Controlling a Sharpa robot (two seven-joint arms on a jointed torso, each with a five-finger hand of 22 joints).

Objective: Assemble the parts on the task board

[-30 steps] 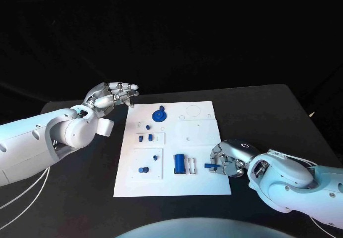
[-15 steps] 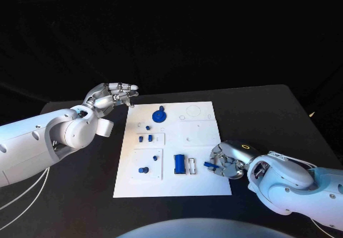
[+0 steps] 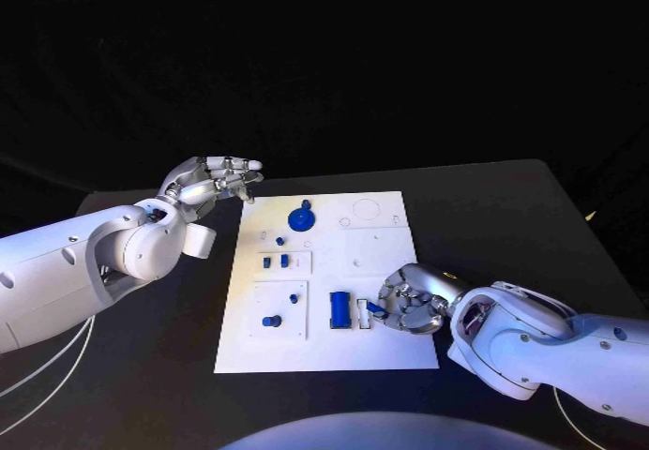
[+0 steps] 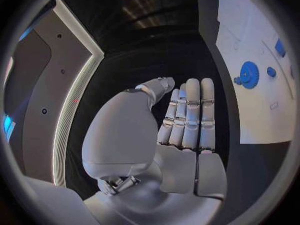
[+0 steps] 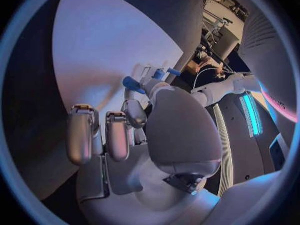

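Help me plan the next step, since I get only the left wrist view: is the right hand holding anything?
Observer: Yes. The right hand pinches a small blue part at its fingertips.
Operator: Where is that relative to the board?
Observer: Over the near right area of the white task board, right beside a blue rectangular block that stands there.
Operator: Any other piece on the near end?
Observer: A small blue round knob sits in the near left panel, apart from the block.
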